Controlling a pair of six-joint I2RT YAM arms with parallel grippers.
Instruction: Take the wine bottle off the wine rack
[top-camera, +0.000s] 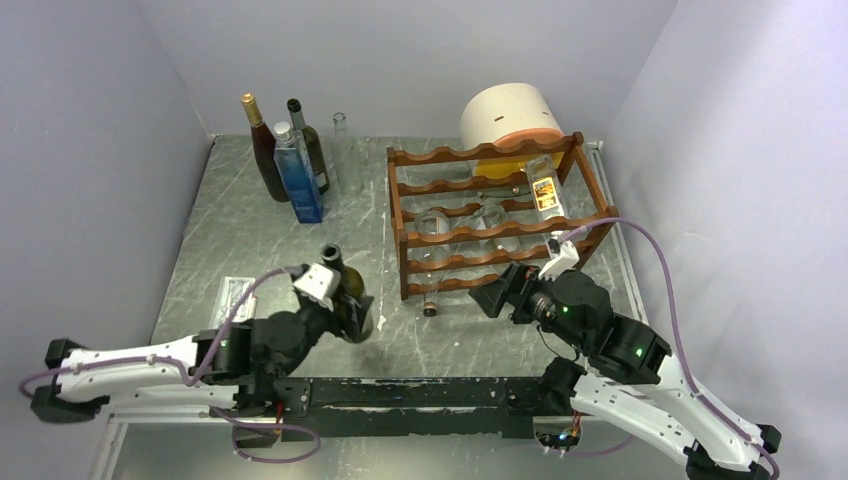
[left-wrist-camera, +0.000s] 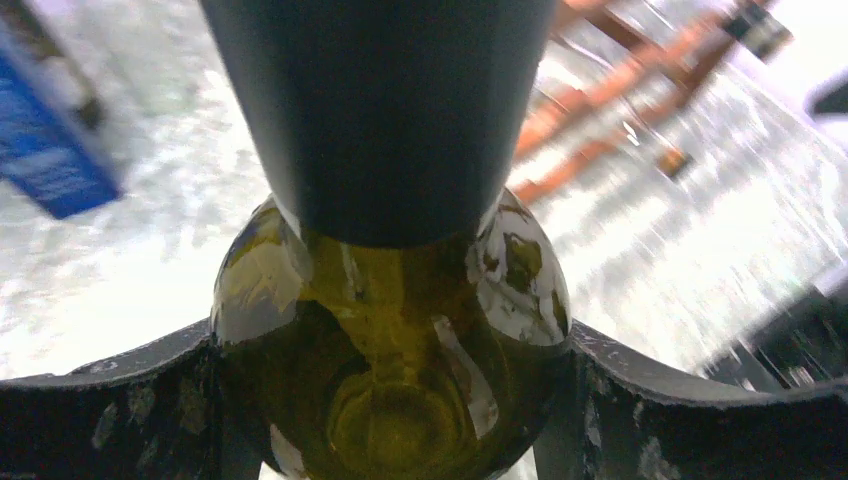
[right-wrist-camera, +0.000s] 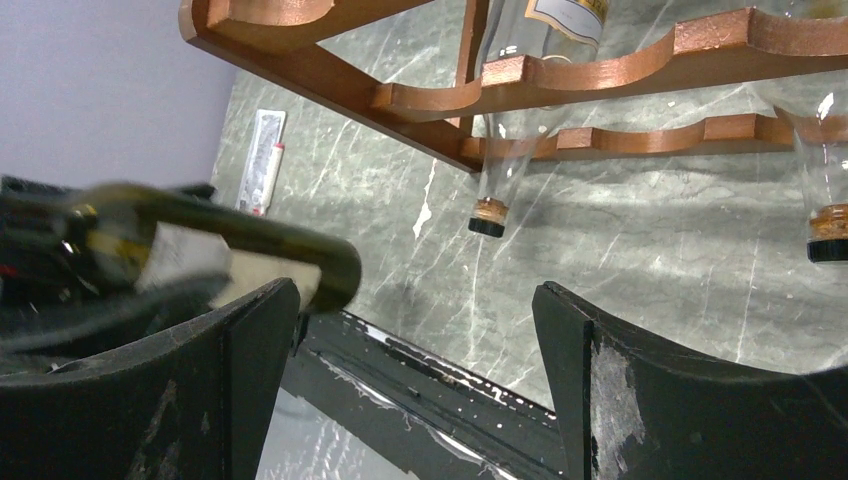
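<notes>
The reddish-brown wooden wine rack (top-camera: 490, 215) stands at the middle right of the table. It also shows in the right wrist view (right-wrist-camera: 560, 70) and, blurred, in the left wrist view (left-wrist-camera: 600, 100). My left gripper (top-camera: 350, 312) is shut on a dark green wine bottle (top-camera: 345, 290) to the left of the rack, apart from it, neck pointing up and away. In the left wrist view the bottle (left-wrist-camera: 390, 330) fills the space between the fingers of that gripper (left-wrist-camera: 390, 400). My right gripper (top-camera: 497, 297) is open and empty at the rack's front lower rail. Its wrist view shows the gripper (right-wrist-camera: 415, 350) and the held bottle (right-wrist-camera: 230, 245).
Clear bottles (top-camera: 430, 270) lie in the rack, one with an orange label (top-camera: 545, 185). A white-and-orange cylinder (top-camera: 512, 120) sits behind the rack. A brown bottle (top-camera: 265, 150), a blue bottle (top-camera: 300, 180), a dark bottle (top-camera: 310, 145) and a glass (top-camera: 340, 135) stand at the back left. A white packet (top-camera: 235, 295) lies left.
</notes>
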